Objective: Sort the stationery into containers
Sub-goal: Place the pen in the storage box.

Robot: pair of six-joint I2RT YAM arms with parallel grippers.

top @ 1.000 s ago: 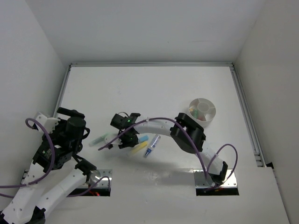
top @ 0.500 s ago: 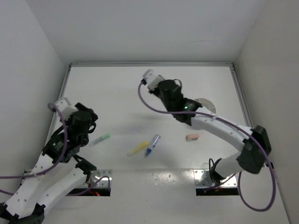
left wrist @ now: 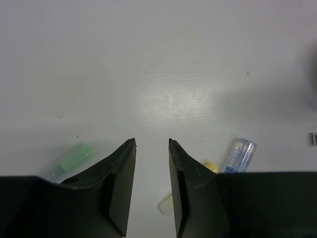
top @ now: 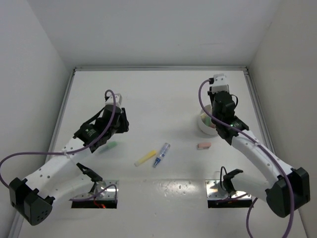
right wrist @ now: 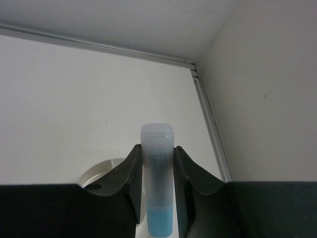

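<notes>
Jaws: my right gripper (right wrist: 157, 148) pinches a blue pen (right wrist: 157, 198), clear cap up, and my left gripper (left wrist: 151, 144) is narrowly parted with nothing between.
Room: bare table (top: 163, 99) left of the bowl (top: 203, 128); rail (top: 255, 109) close on its right.
Shapes: the bowl is round and white; a blocky pink eraser (top: 203, 146) lies just on its near side; yellow pen (top: 145, 158), purple-blue pen (top: 161, 154) and green pen (top: 110, 146) lie well left.
Change: my right arm has swung over the bowl; my left jaws have narrowed.

A robot lab test cell: plain white walls (top: 148, 29) enclosing a white table (top: 163, 94).
</notes>
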